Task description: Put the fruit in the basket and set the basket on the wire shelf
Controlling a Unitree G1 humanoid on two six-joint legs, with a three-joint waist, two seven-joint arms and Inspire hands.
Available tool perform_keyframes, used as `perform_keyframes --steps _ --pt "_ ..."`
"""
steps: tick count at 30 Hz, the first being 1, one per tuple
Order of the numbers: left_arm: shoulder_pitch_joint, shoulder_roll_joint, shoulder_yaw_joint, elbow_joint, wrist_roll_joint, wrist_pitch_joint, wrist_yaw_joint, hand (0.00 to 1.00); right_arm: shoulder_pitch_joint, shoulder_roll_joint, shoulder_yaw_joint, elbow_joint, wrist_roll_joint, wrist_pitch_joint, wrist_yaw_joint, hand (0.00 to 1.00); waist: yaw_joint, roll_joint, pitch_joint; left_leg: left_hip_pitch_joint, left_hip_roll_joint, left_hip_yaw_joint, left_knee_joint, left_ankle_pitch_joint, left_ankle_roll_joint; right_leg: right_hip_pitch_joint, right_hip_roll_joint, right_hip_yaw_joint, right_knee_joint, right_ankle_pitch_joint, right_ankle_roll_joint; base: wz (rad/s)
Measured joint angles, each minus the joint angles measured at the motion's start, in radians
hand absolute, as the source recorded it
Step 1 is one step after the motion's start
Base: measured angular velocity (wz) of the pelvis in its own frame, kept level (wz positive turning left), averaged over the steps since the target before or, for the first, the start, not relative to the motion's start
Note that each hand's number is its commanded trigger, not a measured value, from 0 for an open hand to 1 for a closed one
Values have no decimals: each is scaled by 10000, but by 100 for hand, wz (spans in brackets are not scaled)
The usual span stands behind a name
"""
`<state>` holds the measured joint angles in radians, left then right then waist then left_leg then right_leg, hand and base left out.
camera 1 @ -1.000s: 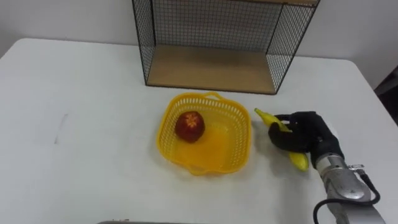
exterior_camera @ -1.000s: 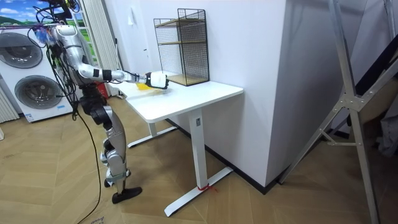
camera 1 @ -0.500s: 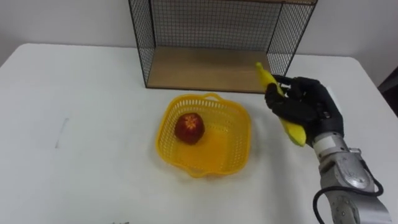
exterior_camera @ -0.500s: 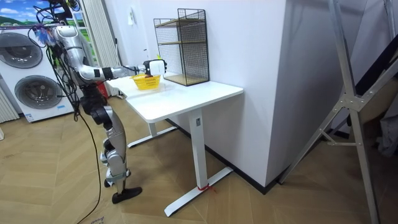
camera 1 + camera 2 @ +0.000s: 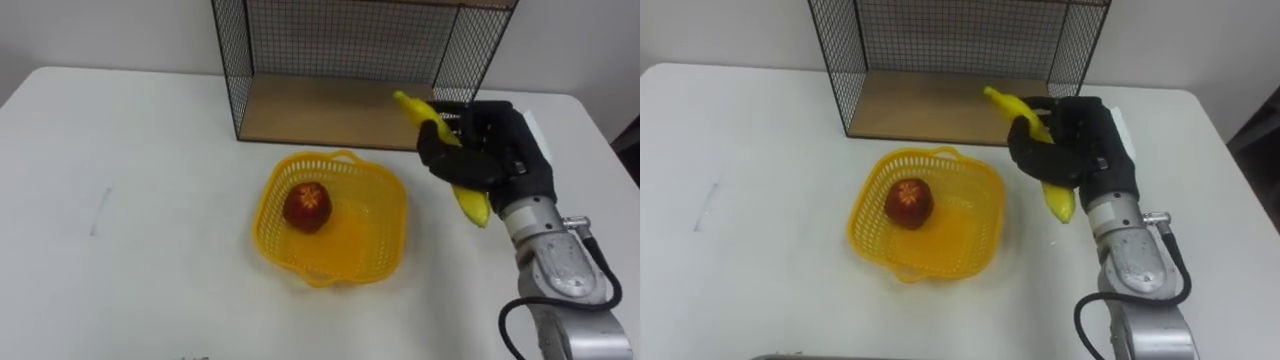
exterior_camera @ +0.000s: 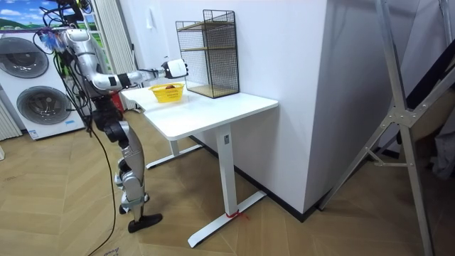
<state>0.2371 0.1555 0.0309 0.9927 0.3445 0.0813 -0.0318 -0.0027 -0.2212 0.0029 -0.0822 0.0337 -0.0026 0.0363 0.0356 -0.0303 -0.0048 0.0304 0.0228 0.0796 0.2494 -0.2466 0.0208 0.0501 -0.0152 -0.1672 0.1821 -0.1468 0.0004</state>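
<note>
The banana [image 5: 472, 203] is sitting in the right hand [image 5: 492, 158], whose dark fingers are curling tightly around its middle. Its stem end is pointing up and away toward the wire shelf [image 5: 345, 55], and its other end is hanging down below the hand. The fruit is being held in the air, just beside the right rim of the basket [image 5: 375, 240] and in front of the shelf's right front corner. It is touching neither of them.

The yellow basket is resting on the white tabletop [image 5: 130, 200], just in front of the shelf's open lower level. A red apple [image 5: 307, 205] is lying inside it, toward the left side. The shelf is standing at the back of the tabletop, its black mesh walls enclosing a wooden board [image 5: 330, 110].

In the room view the robot is standing at the end of the tabletop on the room view's left and is reaching its right arm out over it. The hand is hovering higher than the basket. Washing machines [image 6: 32, 99] are standing behind the robot.
</note>
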Motion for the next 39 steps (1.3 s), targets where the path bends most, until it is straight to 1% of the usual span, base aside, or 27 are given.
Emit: perform_keyframes --steps 2,5,6,11,12,13,14,15,16,17,18,19,20,23,25,27,29,31,34,39 --pt "-16 38 -33 3 -3 -4 0 0 -48 -2 225 -120 -276 0 38 100 1 -39 5 2 -1 1 2 0 0 0 0 3 9 0 0 0" --pt "-75 181 -226 0 -20 -55 -2 0 -254 -9 509 -132 -478 -1 110 100 1 -148 61 -2 -1 -13 22 0 0 0 -3 -11 31 0 0 0" --pt "-110 232 -309 5 -21 -80 -3 0 -302 -8 574 -132 -613 -1 120 100 10 -160 93 -15 1 -20 38 0 1 -3 0 -10 30 0 0 0" --pt "-230 309 -454 136 -18 -90 -4 0 -338 -13 683 -133 -1486 -21 189 100 53 -171 88 -55 1 -68 30 -2 1 -47 1 -16 31 1 -1 0" --pt "-239 313 -492 137 -17 -89 -3 0 -341 -23 783 -132 -1660 -21 184 100 103 -185 67 -88 2 -63 25 -2 0 -85 2 -9 34 3 -4 -4" --pt "-261 319 -590 137 -14 -87 -2 0 -340 -113 975 -132 -1822 -20 194 100 151 -184 65 -86 2 -46 9 1 -3 -97 4 3 39 5 -7 -3" --pt "-283 322 -642 137 -12 -87 -1 0 -340 -159 1062 -131 -1935 -20 214 86 170 -174 71 -87 2 -54 7 2 -3 -96 4 0 39 5 -7 0" --pt "-323 333 -734 137 -11 -85 -1 0 -342 -190 1215 -130 -2065 -20 240 67 232 -165 77 -87 1 -66 0 4 -4 -96 5 -3 36 5 -7 4" --pt "-347 342 -780 137 -12 -83 -3 0 -348 -187 1360 -128 -2241 -20 286 50 262 -165 77 -89 1 -96 -8 5 -7 -94 6 -16 35 4 -6 5" --pt "-360 347 -802 137 -12 -78 -3 0 -348 -188 1413 -128 -2321 -20 328 40 266 -166 77 -89 1 -107 -12 6 -7 -93 6 -20 34 4 -6 6" --pt "-393 352 -832 139 -13 -71 -4 0 -350 -188 1520 -127 -2439 -18 342 27 303 -172 77 -89 0 -130 -28 8 -8 -88 5 -46 32 4 -6 5" --pt "-423 352 -839 162 -14 -58 -5 0 -360 -185 1628 -127 -2490 -16 348 11 344 -176 77 -85 -3 -156 -45 12 -8 -79 3 -65 31 4 -6 6" --pt "-438 353 -839 178 -14 -53 -5 0 -364 -185 1680 -127 -2507 -17 353 1 360 -179 78 -84 -4 -173 -52 13 -8 -73 2 -74 30 4 -6 9" --pt "-500 363 -848 197 -17 -19 -6 0 -364 -185 1821 -110 -2556 -2 431 0 514 -203 110 -33 -11 -274 -78 16 -8 1 0 -128 14 4 -5 9" --pt "-510 362 -848 199 -21 -14 -3 0 -365 -185 1959 -90 -2553 17 448 0 543 -210 112 -22 -11 -316 -98 16 -8 14 0 -131 14 3 -4 5" --pt "-508 359 -856 208 -58 -13 13 0 -368 -182 2119 -60 -2547 17 455 0 553 -208 117 -22 -12 -329 -106 16 -8 16 0 -137 14 3 -4 2" --pt "-517 362 -862 210 -150 -10 29 0 -366 -177 2255 83 -2531 15 468 0 552 -173 150 -27 -14 -337 -107 16 -8 20 -3 -192 12 3 -4 0" --pt "-514 374 -860 211 -301 11 56 0 -357 -177 2486 391 -2565 38 504 0 549 -163 157 -31 -13 -329 -119 16 -8 17 -5 -211 14 2 -3 0" --pt "-530 331 -859 210 -301 7 57 0 -344 -170 2562 410 -2574 49 740 0 548 -125 181 -45 -16 -331 -119 16 -8 10 -9 -212 14 1 -1 0" --pt "-549 322 -860 210 -301 7 57 0 -342 -173 2565 411 -2574 50 881 0 521 -109 182 -82 -10 -310 -99 17 -10 -1 -9 -258 15 -5 8 1"
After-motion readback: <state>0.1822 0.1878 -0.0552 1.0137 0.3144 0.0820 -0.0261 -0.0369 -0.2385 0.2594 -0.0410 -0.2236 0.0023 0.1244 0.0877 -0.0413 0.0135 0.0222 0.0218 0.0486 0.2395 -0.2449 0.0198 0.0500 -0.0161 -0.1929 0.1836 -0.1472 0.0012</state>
